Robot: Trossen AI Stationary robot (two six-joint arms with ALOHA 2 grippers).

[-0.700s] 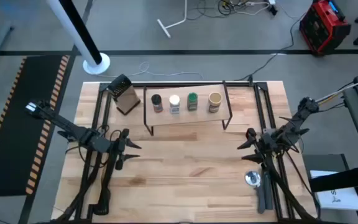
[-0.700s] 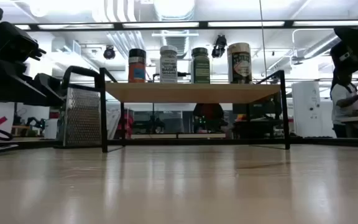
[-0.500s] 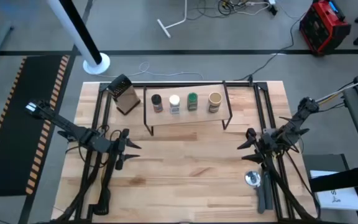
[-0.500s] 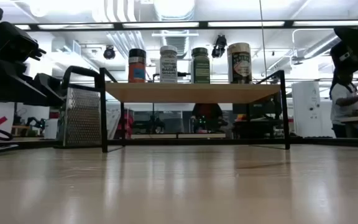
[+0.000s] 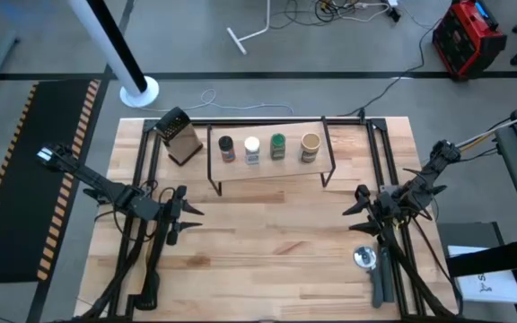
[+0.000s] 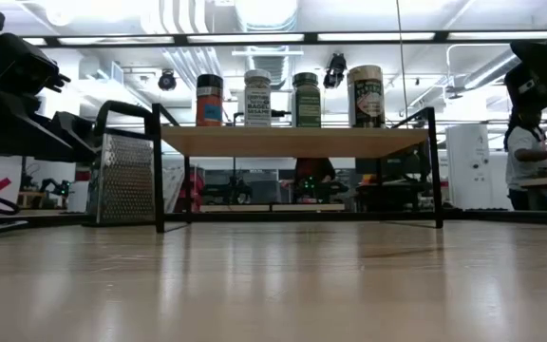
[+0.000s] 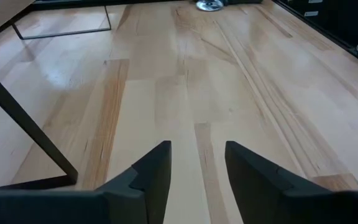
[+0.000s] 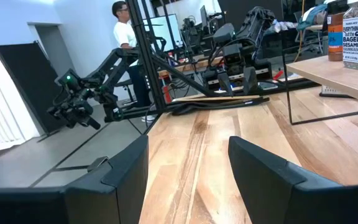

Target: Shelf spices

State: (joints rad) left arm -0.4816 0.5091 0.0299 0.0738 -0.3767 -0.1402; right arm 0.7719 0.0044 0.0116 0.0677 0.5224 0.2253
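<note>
Four spice jars stand upright in a row on the shelf's wooden top board [image 5: 267, 163]: the dark-lidded jar [image 5: 226, 148], white-lidded jar [image 5: 252, 149], green-lidded jar [image 5: 278, 147] and wider tan jar [image 5: 310, 147]. In the low view they show as the dark-lidded jar [image 6: 209, 100], white-lidded jar [image 6: 257, 98], green-lidded jar [image 6: 306, 99] and tan jar [image 6: 366, 96] on the board [image 6: 292, 141]. My left gripper [image 5: 185, 203] hovers open over the table's left part, well clear of the shelf. My right gripper [image 5: 357, 203] hovers open at the right.
A boxy metal grater [image 5: 180, 136] stands left of the shelf. A round silver disc [image 5: 363, 258] lies near the right arm's base. Bare wooden tabletop [image 5: 267, 233] stretches between the two arms. A person [image 8: 129, 50] stands in the room beyond the table.
</note>
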